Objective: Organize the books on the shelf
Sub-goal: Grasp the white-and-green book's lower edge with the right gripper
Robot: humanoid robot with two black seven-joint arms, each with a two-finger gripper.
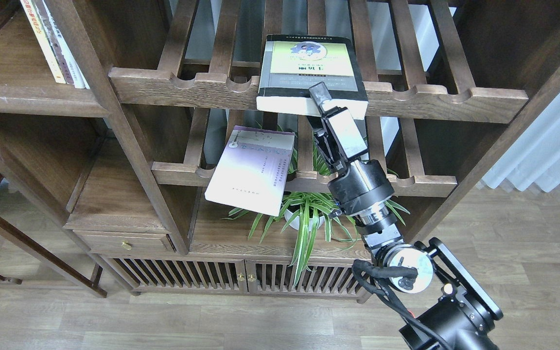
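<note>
The dark wooden bookcase (129, 146) fills the view, with two slatted racks in its middle bay and a solid shelf (27, 99) at upper left holding upright books (54, 41). The right arm rises from the lower right; its gripper (320, 97) pinches the front edge of the thick yellow-green book (306, 65) lying flat on the upper rack (187, 90). The thin lavender book (253, 170) rests tilted over the lower rack (183, 175), above a spider plant (309, 214). The left gripper is partly in view at the left edge.
</note>
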